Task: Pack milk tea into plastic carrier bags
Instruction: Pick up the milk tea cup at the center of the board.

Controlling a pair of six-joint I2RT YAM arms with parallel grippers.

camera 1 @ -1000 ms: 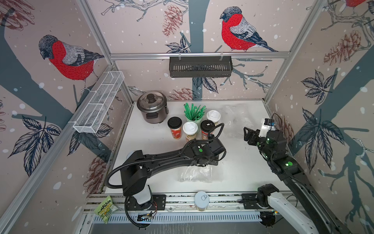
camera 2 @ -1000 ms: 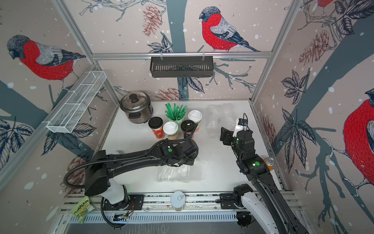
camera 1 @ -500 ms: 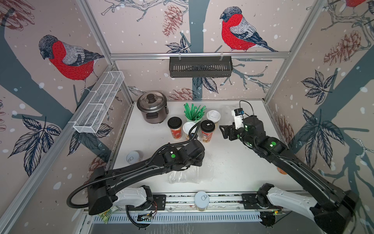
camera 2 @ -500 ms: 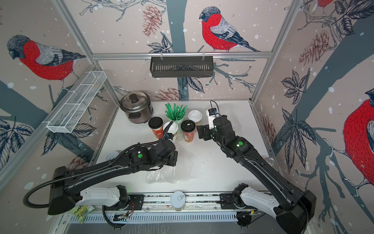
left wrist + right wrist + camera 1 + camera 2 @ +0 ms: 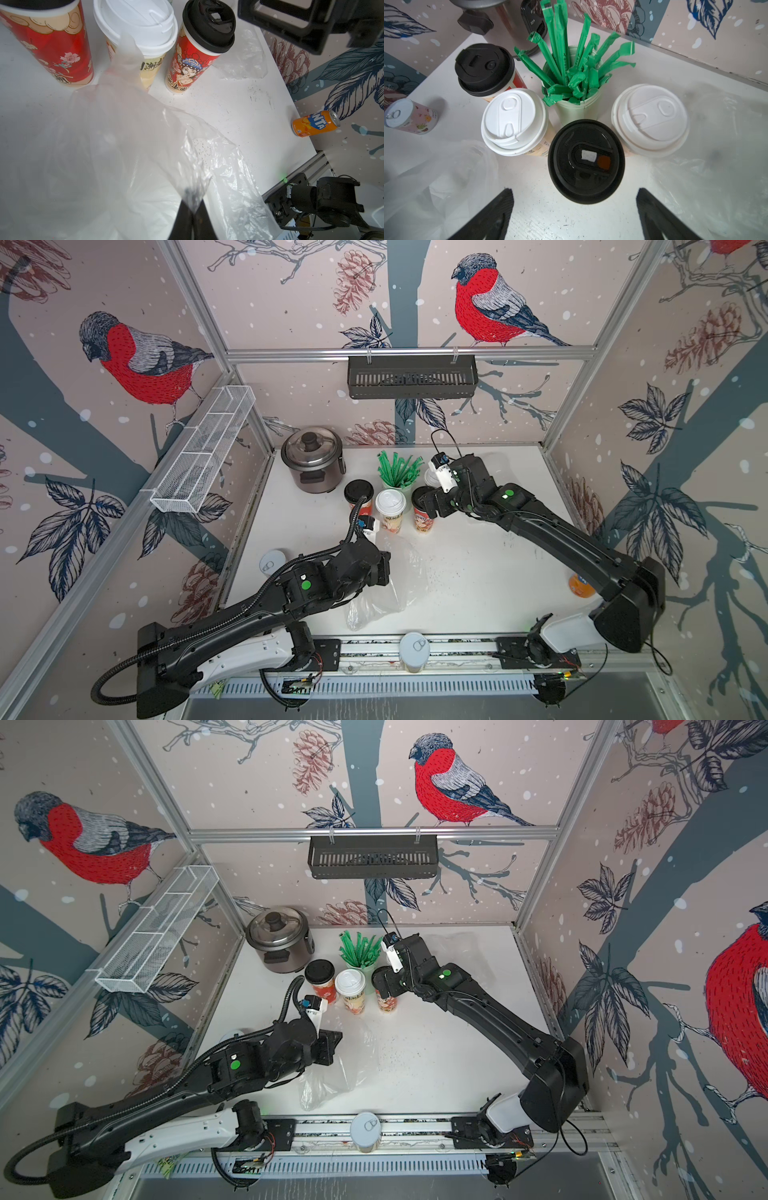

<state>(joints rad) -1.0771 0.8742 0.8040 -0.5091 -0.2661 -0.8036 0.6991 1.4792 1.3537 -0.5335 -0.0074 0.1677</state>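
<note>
The right gripper (image 5: 575, 193), well off to the right a second ago, now hovers at the black-lidded cup (image 5: 585, 160) with its jaws spread wider. The left gripper (image 5: 192, 201) now sits farther to the left, and the clear bag (image 5: 386, 597) is dragged along with it.

2 top views high above table (image 5: 478, 572); 2 wrist views close on same cups (image 5: 586, 161) (image 5: 207, 25)

Your right gripper (image 5: 574, 190) spread wide before black-lid cup (image 5: 586, 161). Tight either side: white-lid cup (image 5: 651, 120) and second white-lid cup (image 5: 513, 121) flank it closely; straw cup (image 5: 577, 108) just behind. You get open tabletop (image 5: 498, 564) toward right wall. Mid-front, clear bag (image 5: 390, 585) sprawls over table. Second clear bag (image 5: 716, 145) lies flat rear-right. Orange can (image 5: 315, 125) near right edge; pull-tab can (image 5: 414, 649) on front rail.
</note>
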